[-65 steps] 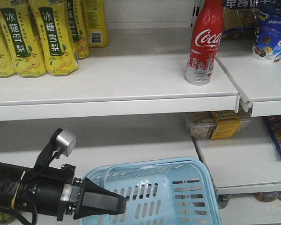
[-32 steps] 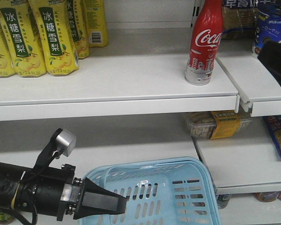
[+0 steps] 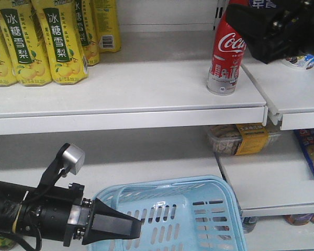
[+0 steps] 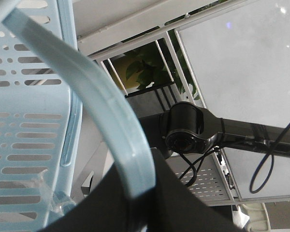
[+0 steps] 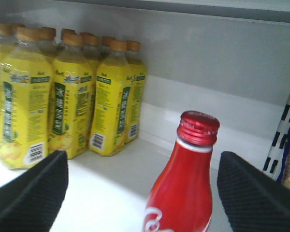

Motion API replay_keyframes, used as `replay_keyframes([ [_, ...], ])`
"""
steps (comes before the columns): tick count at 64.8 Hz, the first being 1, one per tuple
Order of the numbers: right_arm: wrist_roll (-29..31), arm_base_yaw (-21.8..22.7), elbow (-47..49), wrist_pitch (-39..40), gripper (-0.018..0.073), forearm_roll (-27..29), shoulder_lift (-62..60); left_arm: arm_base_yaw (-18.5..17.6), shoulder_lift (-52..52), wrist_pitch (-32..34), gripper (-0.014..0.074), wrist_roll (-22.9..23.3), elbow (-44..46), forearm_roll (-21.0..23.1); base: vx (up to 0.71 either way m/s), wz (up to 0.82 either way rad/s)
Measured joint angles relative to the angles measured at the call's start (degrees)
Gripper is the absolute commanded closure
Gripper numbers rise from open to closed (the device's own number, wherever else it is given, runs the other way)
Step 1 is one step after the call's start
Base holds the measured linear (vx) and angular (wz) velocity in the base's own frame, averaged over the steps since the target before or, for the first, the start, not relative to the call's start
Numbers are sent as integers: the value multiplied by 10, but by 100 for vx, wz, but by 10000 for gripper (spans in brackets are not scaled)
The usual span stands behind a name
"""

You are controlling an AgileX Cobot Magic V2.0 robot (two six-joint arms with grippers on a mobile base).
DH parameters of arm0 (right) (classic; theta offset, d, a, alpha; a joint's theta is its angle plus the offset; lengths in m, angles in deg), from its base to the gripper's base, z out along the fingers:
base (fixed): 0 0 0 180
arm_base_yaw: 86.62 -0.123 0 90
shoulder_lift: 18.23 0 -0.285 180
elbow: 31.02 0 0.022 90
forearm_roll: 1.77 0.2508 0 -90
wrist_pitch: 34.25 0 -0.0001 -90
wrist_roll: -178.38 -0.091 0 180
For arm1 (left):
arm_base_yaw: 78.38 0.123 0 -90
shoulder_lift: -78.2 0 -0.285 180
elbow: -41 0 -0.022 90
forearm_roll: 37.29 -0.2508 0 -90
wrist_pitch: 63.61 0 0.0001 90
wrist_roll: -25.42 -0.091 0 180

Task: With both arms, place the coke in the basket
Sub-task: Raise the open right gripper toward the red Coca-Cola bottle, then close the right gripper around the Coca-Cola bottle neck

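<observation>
Red, slim and contour-shaped, the Coca-Cola bottle with white script logo stands upright on the upper white shelf board, near that board's right end, with its silvery base band on the surface and its red cap on. My right gripper is level with the bottle's neck. Its two black textured pads are spread wide apart, one on each side of the neck, and neither touches the bottle. In the front view the gripper's black body covers the top of the bottle. Farther left on the same board, well apart from the bottle, stand the yellow pear-drink bottles with green labels, packed together in rows. My left gripper sits low in the front view with its tapered black fingers closed on the light blue slotted plastic basket. In the left wrist view the basket's curved handle bar runs slantwise down to the right into the closed jaws. The basket hangs below and left of the red bottle, well apart from it, and nothing shows inside it. A small silver camera block stands on a bracket above my left wrist. A clear plastic food box with a yellow label lies on the lower shelf, beneath the bottle.
</observation>
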Motion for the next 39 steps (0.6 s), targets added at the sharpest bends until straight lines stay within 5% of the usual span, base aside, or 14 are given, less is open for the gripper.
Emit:
replay_keyframes([
  [10,9,-32,40,82,-35,7,53,0,0,0,603,0,0,0,0,0],
  [25,6,-37,83,103,1,12,124,0,0,0,603,0,0,0,0,0],
  [39,5,-37,86,81,326,13,137,0,0,0,603,0,0,0,0,0],
])
